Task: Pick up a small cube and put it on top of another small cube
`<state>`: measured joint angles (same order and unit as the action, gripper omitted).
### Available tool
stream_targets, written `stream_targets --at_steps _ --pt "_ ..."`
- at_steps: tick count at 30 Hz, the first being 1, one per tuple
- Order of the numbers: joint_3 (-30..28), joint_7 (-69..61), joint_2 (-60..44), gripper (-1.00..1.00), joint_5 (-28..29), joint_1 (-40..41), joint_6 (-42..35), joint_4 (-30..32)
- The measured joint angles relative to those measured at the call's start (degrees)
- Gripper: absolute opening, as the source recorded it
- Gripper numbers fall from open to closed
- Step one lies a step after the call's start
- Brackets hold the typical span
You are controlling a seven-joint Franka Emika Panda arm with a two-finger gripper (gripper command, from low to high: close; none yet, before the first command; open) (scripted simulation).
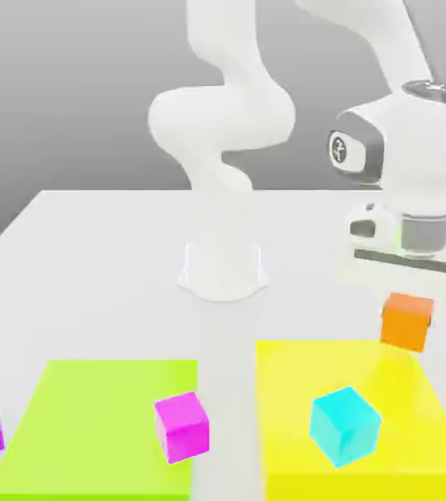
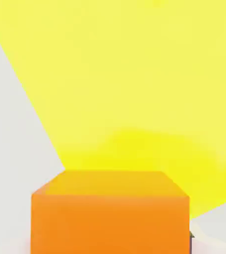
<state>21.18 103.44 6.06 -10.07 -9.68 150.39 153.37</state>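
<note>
Yellow platform [image 1: 300,391] bears cyan cube [image 1: 345,427]; claw [image 1: 406,327] grips orange cube [image 1: 405,323].

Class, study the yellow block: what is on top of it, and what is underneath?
The cyan cube sits on top of the yellow block. Underneath it is the table.

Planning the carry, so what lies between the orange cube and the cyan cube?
Between the orange cube and the cyan cube, the exterior view shows only bare yellow block.

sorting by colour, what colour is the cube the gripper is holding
Orange, best seen in the exterior view.
</note>
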Motion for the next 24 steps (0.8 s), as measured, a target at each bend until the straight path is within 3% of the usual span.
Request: stream_targets --at_steps 15,20,21,24 --pt "-14.46 19.87 -1.20 -1.00 8.34 20.95 -10.13 -8.75" --pt "-15.06 22.53 -8.05 -1.00 10.81 22.33 -3.12 -8.19" --pt "-15.00 22.71 -9.61 1.00 11.00 22.19 -1.28 -7.91" --pt "-15.00 22.71 -9.61 1.00 11.00 22.19 -1.28 -7.91"
